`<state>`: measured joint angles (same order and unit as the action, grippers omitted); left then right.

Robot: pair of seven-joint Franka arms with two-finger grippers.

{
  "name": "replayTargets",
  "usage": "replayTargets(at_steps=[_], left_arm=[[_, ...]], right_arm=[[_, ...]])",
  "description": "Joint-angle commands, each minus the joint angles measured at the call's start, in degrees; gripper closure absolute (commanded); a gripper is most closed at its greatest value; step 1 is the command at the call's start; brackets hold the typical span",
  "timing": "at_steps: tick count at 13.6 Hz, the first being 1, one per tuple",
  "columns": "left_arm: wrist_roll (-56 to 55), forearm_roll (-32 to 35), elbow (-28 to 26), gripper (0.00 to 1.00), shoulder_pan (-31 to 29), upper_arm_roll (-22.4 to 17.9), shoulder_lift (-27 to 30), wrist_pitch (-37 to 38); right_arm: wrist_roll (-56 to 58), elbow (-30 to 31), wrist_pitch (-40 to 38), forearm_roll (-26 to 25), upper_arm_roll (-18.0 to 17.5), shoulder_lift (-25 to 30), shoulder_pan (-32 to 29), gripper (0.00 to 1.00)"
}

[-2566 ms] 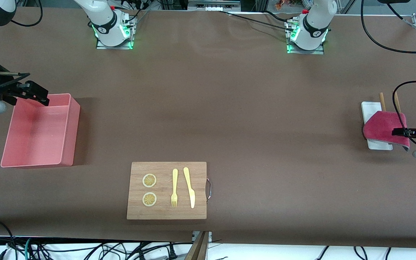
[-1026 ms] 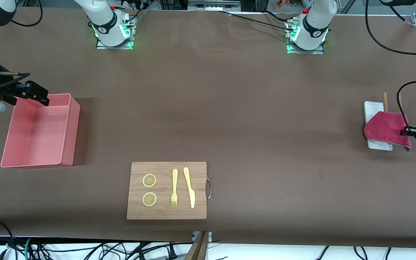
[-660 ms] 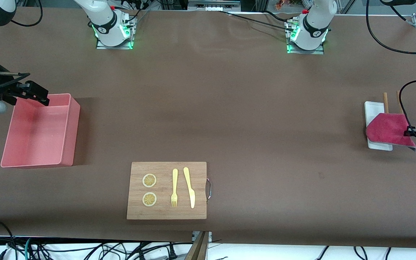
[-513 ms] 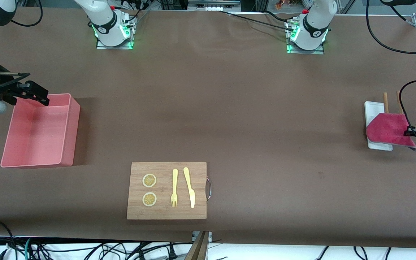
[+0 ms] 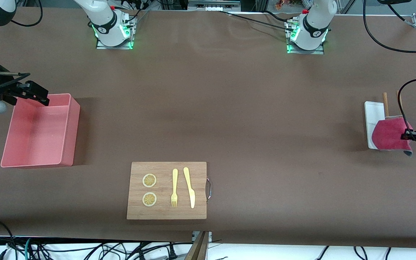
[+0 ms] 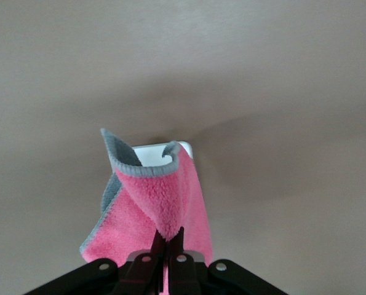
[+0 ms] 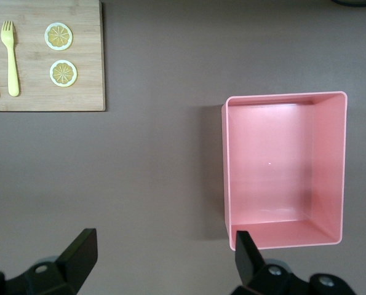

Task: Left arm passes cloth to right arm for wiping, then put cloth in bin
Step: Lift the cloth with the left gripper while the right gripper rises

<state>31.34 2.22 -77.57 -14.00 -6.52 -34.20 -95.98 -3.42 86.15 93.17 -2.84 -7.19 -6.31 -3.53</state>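
1 small crimson-pink terry cloth (image 5: 388, 134) with a grey edge and grey underside hangs bunched and folded at the left arm's end of the table. In the left wrist view the cloth (image 6: 153, 203) is gathered into a peak, its grey hem curling over at one end and a strip of grey underside showing along one fold. Its fuzzy pink face is turned toward that camera.

The left gripper (image 5: 408, 135) has its 2 black fingers (image 6: 173, 246) pinched together on a fold of the cloth, which droops from them over the small flat white tray (image 5: 371, 115). Whether the hanging end touches the tray cannot be told. 2 thin wooden sticks (image 5: 385, 103) lie just beside the tray, partly hidden by the cloth.

The right gripper (image 5: 34, 93) waits with its fingers spread wide, holding nothing, over the edge of the pale pink rectangular plastic bin (image 5: 40, 130) at the right arm's end of the table. In the right wrist view the bin (image 7: 284, 169) has nothing in it.

Nearer the front camera, between the 2 ends, lies a rectangular wooden board (image 5: 167, 190) with a metal handle. It carries 2 lemon slices (image 5: 149, 189), 1 yellow fork (image 5: 174, 187) and 1 yellow knife (image 5: 189, 187).
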Motion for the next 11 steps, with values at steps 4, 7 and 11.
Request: replayTargets(at_steps=[4, 7, 11], left_arm=[[-12.4, -4.5, 8.9, 1.0, 12.6, -0.2, 1.9, 16.6], [-24.4, -10.9, 11.3, 1.0, 20.5, -0.4, 1.9, 20.5], [-45.5, -24.3, 11.5, 1.0, 27.6, 0.1, 1.9, 21.8]], right_arm=[[1.0, -0.8, -0.8, -0.2, -0.3, -0.4, -0.2, 0.01], [1.0, -0.6, -0.9, -0.1, -0.3, -1.5, -0.2, 0.01], [0.7, -0.2, -4.3, -0.4, -0.4, -4.5, 0.4, 0.0]])
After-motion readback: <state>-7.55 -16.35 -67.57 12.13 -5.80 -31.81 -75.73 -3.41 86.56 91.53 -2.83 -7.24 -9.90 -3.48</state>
